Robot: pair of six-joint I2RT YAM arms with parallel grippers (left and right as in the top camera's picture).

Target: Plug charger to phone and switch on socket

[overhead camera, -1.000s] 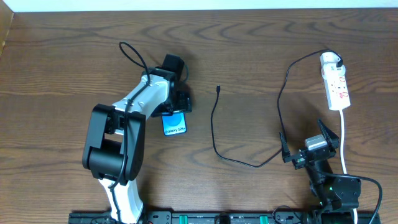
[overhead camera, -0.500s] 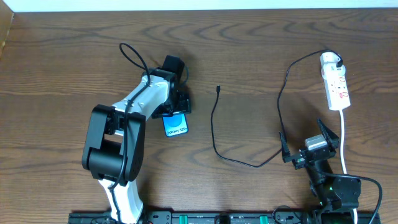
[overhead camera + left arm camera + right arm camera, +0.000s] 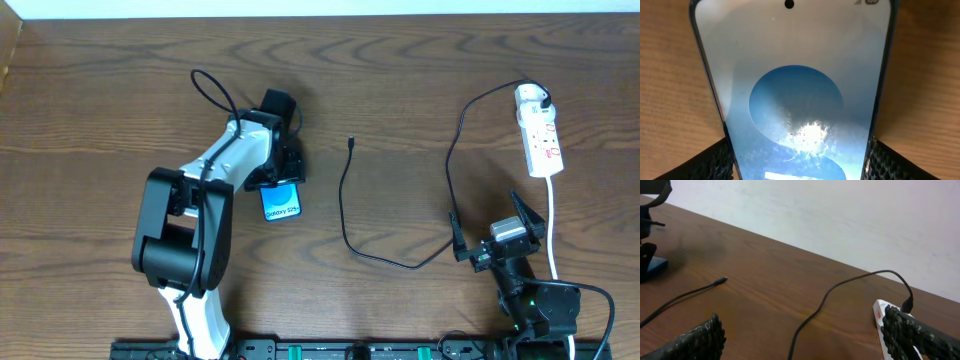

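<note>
The phone [image 3: 282,201] lies on the wooden table with its blue screen up, and it fills the left wrist view [image 3: 795,100]. My left gripper [image 3: 281,172] is shut on its two long edges, with the finger pads [image 3: 799,165] touching both sides. The charger cable [image 3: 343,205] snakes across the middle of the table. Its connector tip [image 3: 351,142] lies free to the right of the phone and shows in the right wrist view [image 3: 722,280]. Its black plug [image 3: 541,98] sits in the white socket strip [image 3: 540,135]. My right gripper [image 3: 498,240] is open and empty near the front edge, below the socket.
The socket's thick white cord [image 3: 553,230] runs down past my right gripper to the front edge. The right wrist view shows the socket's end [image 3: 881,314] by my right finger, and a white wall behind the table.
The phone in my left gripper shifted slightly and came back. The right arm, the cable and the socket have not moved.
</note>
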